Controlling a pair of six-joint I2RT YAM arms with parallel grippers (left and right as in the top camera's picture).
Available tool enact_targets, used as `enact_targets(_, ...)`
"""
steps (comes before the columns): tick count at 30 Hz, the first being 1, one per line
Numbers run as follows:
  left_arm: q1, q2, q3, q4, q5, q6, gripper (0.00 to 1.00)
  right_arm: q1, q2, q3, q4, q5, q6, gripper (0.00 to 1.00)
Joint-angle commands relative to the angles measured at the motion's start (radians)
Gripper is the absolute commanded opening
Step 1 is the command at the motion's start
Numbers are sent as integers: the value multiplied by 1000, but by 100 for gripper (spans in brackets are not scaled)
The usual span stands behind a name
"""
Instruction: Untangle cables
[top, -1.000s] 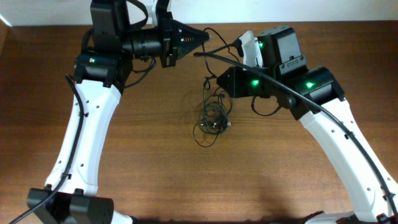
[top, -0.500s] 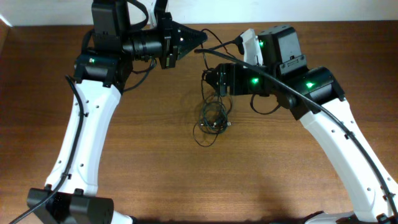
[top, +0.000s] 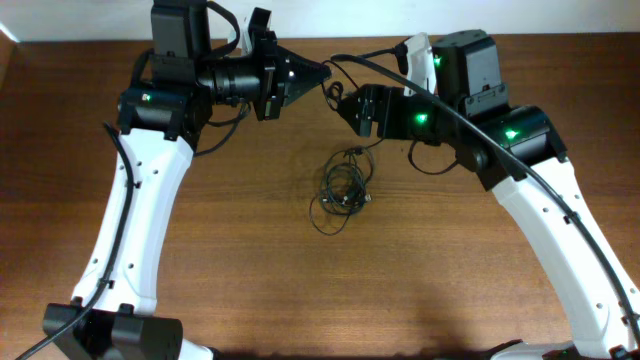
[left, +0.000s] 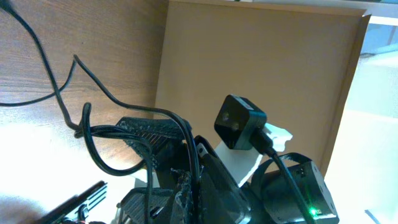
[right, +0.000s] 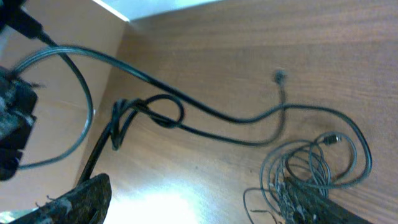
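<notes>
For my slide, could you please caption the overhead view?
Thin black cables lie tangled in a loose bundle on the wooden table.

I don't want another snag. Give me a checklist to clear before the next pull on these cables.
1. Right gripper open: ok, its fingers are spread wide.
2. Left gripper shut: ok.
3. Left gripper pinching a strand: cannot tell, the contact point is hidden.
4. Cables separated: not ok, most lie as one coiled bundle on the table.
5. Loose strand free of knots: not ok, a knotted loop shows in the right wrist view.
6. Bundle between the two arms: ok.
</notes>
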Motion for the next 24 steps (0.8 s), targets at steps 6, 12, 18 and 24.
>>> enact_targets(6,3,-24,10,-2,-31,43,0,-1,-45,10,42,-28,17,87)
enact_targets(12,3,-24,10,-1,-64,43,0,-1,-64,11,29,-27,16,87)
enact_targets(18,0,-24,10,2,41,16,0,3,-24,10,14,-28,17,87)
enact_targets(24,0,-24,10,8,114,16,0,3,3,10,14,-31,16,87)
